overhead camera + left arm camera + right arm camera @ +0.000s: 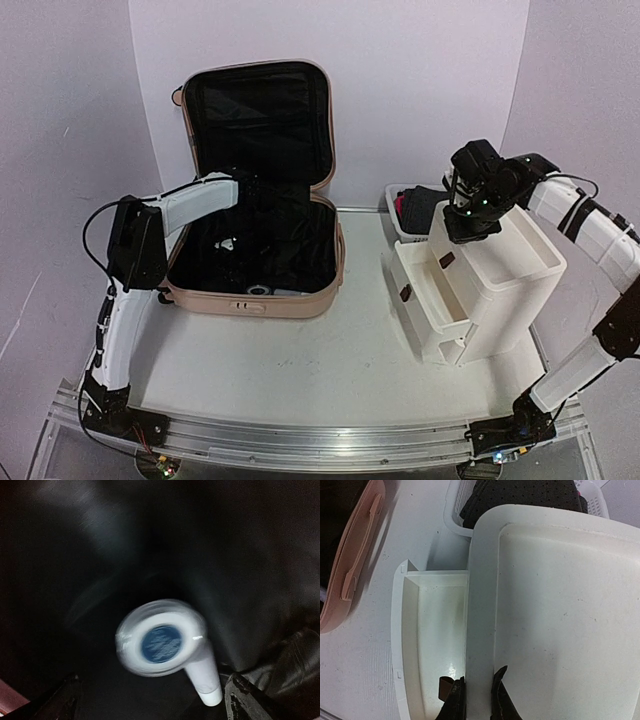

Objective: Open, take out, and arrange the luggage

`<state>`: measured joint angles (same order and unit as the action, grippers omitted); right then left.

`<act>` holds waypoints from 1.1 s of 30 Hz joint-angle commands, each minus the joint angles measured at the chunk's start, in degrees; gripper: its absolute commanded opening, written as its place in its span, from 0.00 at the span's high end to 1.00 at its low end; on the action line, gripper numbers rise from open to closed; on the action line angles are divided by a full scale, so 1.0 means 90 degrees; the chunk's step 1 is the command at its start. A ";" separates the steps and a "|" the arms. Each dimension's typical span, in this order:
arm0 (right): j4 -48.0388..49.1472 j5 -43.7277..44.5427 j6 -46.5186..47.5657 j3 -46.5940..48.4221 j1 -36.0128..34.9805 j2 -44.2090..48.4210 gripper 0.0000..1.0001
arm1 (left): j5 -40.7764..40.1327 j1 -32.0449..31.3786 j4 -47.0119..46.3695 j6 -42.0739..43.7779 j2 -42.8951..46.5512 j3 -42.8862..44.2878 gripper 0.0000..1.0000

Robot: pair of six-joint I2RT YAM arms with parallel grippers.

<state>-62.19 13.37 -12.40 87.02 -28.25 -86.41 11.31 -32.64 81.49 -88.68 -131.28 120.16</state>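
Note:
The pale pink luggage (250, 300) lies open at the back left, its lid (310, 120) upright and its black lining showing. My left gripper (252, 198) reaches down into the case. In the left wrist view it (153, 692) is open wide over a blurred white object with a round blue-centred face and a tapered handle (160, 642), which lies on the lining. My right gripper (465, 228) is over the front edge of the white drawer cabinet (505, 265). Its jaws (478, 697) stand a little apart, astride the cabinet's top rim, gripping it. The luggage edge (352, 565) shows at the left there.
One cabinet drawer (435, 630) is pulled out and looks bare inside. A brown pull tab (442, 687) sits beside my right gripper's left finger. A white mesh basket (398, 205) with dark clothing (520, 495) stands behind the cabinet. Small pale items (258, 288) lie in the case.

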 commanded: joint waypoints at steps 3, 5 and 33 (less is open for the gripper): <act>-0.0379 -0.0442 0.0518 -0.0633 0.0093 -0.0375 1.00 | -0.1350 -0.0023 0.1158 0.3090 -0.0508 0.1493 0.00; -0.0372 -0.0464 0.0501 -0.0630 0.0101 -0.0352 1.00 | -0.1377 -0.0025 0.1110 0.3427 -0.0325 0.1124 0.01; -0.0345 -0.0830 0.0411 -0.0428 0.0099 -0.0418 1.00 | -0.0289 -0.0165 0.0518 0.5993 -0.1153 0.0895 0.09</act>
<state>-60.90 10.70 -12.40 85.97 -27.44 -85.38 10.35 -34.13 86.89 -36.16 -140.20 125.49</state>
